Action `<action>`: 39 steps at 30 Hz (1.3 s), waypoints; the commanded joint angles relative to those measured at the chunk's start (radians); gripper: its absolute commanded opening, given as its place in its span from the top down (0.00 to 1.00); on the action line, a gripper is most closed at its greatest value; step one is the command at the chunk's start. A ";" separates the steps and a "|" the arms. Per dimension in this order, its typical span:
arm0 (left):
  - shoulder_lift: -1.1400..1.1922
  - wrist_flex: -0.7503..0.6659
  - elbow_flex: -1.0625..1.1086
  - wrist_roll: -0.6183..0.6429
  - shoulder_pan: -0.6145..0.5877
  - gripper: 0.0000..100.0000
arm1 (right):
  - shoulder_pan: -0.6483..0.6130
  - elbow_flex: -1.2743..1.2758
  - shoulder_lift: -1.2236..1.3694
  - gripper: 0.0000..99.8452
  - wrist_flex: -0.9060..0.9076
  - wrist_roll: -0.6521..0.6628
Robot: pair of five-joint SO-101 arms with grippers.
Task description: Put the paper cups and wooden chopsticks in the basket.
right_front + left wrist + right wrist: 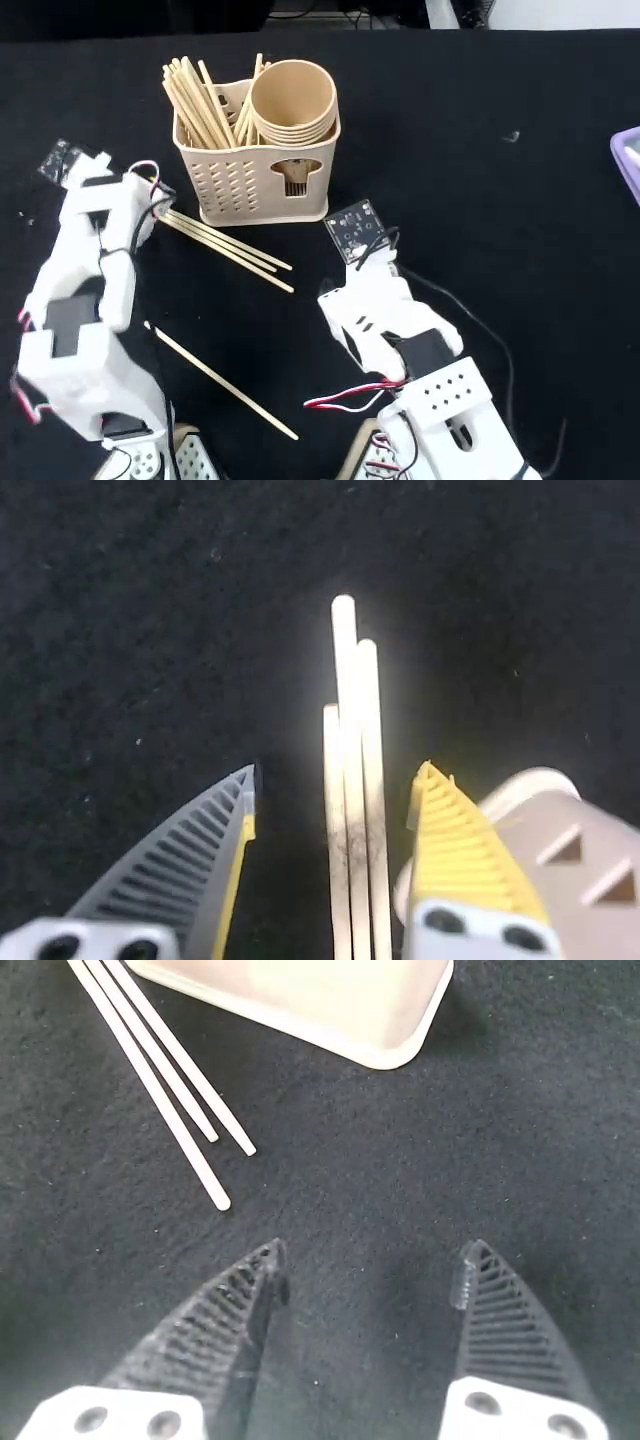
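A beige slotted basket [250, 175] stands at the table's back centre, holding a stack of paper cups [293, 100] and several wooden chopsticks [200, 105]. Three chopsticks [228, 250] lie together on the black cloth, just in front of the basket to its left. My left gripper [337, 775] is open and straddles one end of these three chopsticks [350, 780], close above the cloth. A single chopstick [222, 382] lies nearer the front. My right gripper [373, 1250] is open over bare cloth, short of the basket's base [330, 1000] and the free chopstick ends [190, 1110].
The left arm [95, 250] runs along the left side and the right arm [400, 330] sits at front centre, with red and white wires beside it. A purple object [628, 155] shows at the right edge. Black cloth [480, 200] covers the table.
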 commanded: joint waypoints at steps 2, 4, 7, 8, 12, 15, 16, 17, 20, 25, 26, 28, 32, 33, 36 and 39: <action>0.161 0.190 -0.303 0.029 -0.007 0.75 | 0.025 -0.004 -0.025 0.73 -0.021 0.000; 0.227 0.239 -0.377 0.040 -0.008 0.75 | 0.025 -0.004 -0.025 0.73 -0.021 0.000; 0.307 0.315 -0.463 0.040 -0.007 0.77 | 0.025 -0.004 -0.025 0.73 -0.021 0.000; 0.327 0.345 -0.490 0.038 -0.007 0.79 | 0.025 -0.002 -0.025 0.73 -0.021 0.000; 0.381 0.465 -0.588 0.038 -0.008 0.86 | 0.025 -0.002 -0.025 0.73 -0.021 0.000; 0.402 0.516 -0.644 0.035 -0.010 0.94 | 0.025 -0.002 -0.025 0.73 -0.021 0.000; 0.404 0.522 -0.653 0.035 -0.010 0.96 | 0.025 -0.002 -0.025 0.73 -0.021 0.000; 0.404 0.523 -0.656 0.026 -0.010 0.97 | 0.025 -0.002 -0.025 0.73 -0.021 0.000; 0.393 0.526 -0.656 0.008 -0.016 0.97 | 0.025 -0.002 -0.025 0.73 -0.021 0.000; 0.379 0.528 -0.673 0.003 -0.090 0.97 | 0.025 -0.002 -0.025 0.73 -0.021 0.000; 0.365 0.528 -0.671 0.003 -0.108 0.97 | 0.025 -0.002 -0.025 0.73 -0.021 0.000; 0.325 0.528 -0.668 0.002 -0.139 0.97 | 0.025 -0.002 -0.025 0.73 -0.021 0.000; 0.203 0.532 -0.668 -0.031 -0.171 0.97 | 0.025 -0.002 -0.025 0.73 -0.021 0.000; 0.163 0.549 -0.673 -0.035 -0.171 0.97 | 0.025 -0.002 -0.025 0.73 -0.021 0.000; 0.038 0.566 -0.679 -0.061 -0.165 0.97 | 0.025 -0.002 -0.025 0.73 -0.021 0.000; -0.089 0.571 -0.679 -0.071 -0.163 0.97 | 0.025 -0.002 -0.025 0.73 -0.021 0.000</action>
